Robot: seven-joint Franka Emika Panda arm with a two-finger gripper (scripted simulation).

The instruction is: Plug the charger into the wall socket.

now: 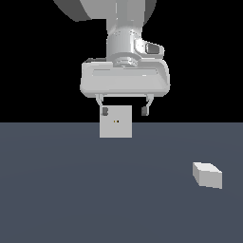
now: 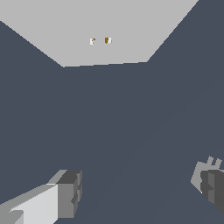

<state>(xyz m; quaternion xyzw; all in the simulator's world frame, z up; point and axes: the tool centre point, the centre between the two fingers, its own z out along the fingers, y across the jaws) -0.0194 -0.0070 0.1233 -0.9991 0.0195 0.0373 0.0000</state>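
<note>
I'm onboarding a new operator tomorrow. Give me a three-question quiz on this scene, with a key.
1. True or false: the gripper holds the small off-white rectangular charger block.
2. On which side of the exterior view does the charger lie?
3. How many tiny holes mark the flat light-grey square wall socket plate: A one, B two, C four?

Key:
1. False; its fingers are apart and empty.
2. Right, on the dark grey floor.
3. B.

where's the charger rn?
Exterior view: charger lies on the floor at lower right, apart from the wall socket and the open tool.
</note>
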